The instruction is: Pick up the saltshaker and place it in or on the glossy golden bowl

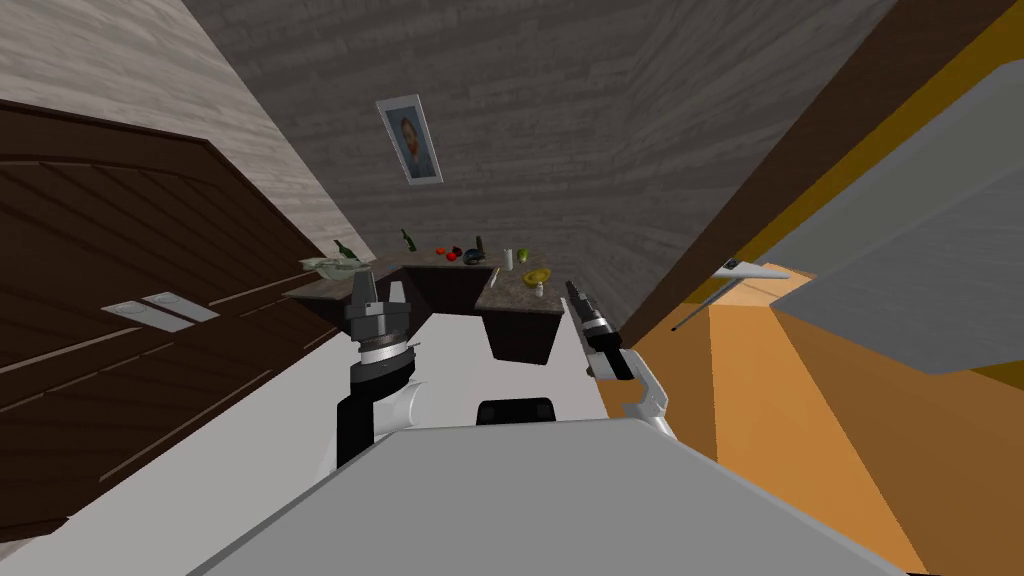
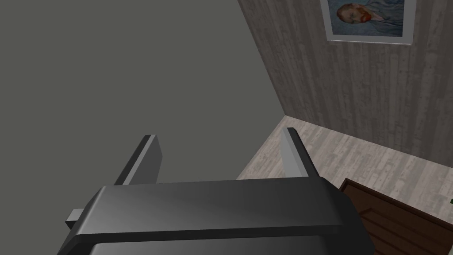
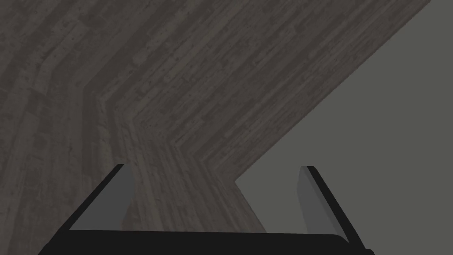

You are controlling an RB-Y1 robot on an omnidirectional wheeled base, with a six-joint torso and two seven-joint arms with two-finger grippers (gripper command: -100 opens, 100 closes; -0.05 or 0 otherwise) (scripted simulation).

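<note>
a room with grey plank walls is seen, and a dark counter (image 1: pixel 520 335) with a speckled stone top is set well ahead in the far corner, below a framed portrait (image 1: pixel 410 138). to the left of the counter a dark wooden panelled front (image 1: pixel 90 230) is seen. on the counter's left end a green bottle (image 1: pixel 343 250) is stood, and a second green bottle (image 1: pixel 407 240) is placed further along at the back. past it, small red items (image 1: pixel 446 253), a dark pan (image 1: pixel 480 243) and a white cup (image 1: pixel 508 258) are lined up. on the counter's right part the golden bowl (image 1: pixel 537 276) is set, and the small pale saltshaker (image 1: pixel 539 290) is stood upright just beside it on the near side, apart from both arms. the left gripper (image 1: pixel 378 288) is held up before the counter's left part; its fingers (image 2: pixel 148 155) are spread wide and nothing is held between them. the right gripper (image 1: pixel 574 290) is held up in the air, well away from the counter and the saltshaker; its fingers (image 3: pixel 117 199) are likewise parted fully with nothing gripped. to the right of the counter a flat orange surface (image 1: pixel 800 420) is seen.
</note>
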